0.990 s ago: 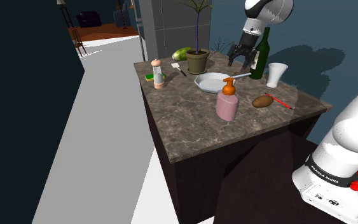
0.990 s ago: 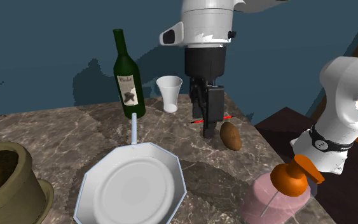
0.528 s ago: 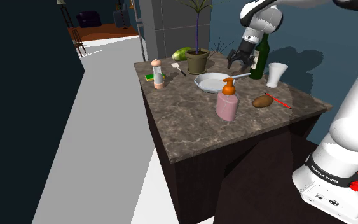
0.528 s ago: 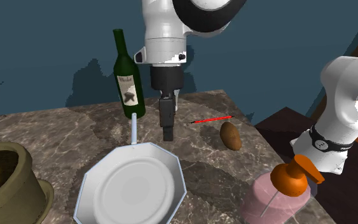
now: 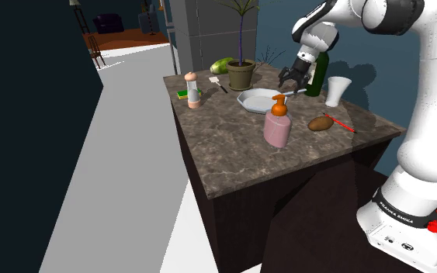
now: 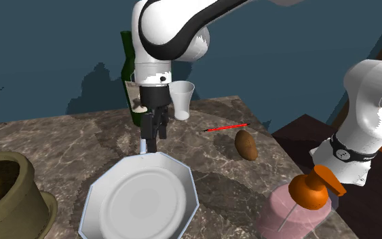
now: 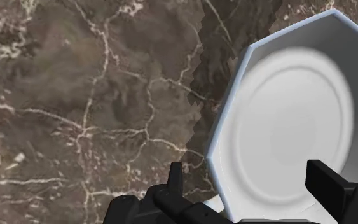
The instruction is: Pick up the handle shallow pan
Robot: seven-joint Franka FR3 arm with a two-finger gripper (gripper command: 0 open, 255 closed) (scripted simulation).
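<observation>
The shallow pan is a white octagonal dish with a pale blue rim, lying flat on the marble counter. Its thin handle points toward the green wine bottle. My black gripper hangs open just above the spot where the handle meets the pan's rim. In the wrist view the pan lies ahead of the gripper, whose fingers stand wide apart with nothing clasped. In the shoulder view the gripper hovers between the pan and the bottle.
A white cup, a red pen and a potato lie beyond the handle. A pink soap dispenser stands in front of the pan. A plant pot, a small bottle and a sponge sit toward the counter's back.
The gripper has swung toward the second exterior view's left, from near the potato and pen to the pan's handle, and has come lower. It stays open.
</observation>
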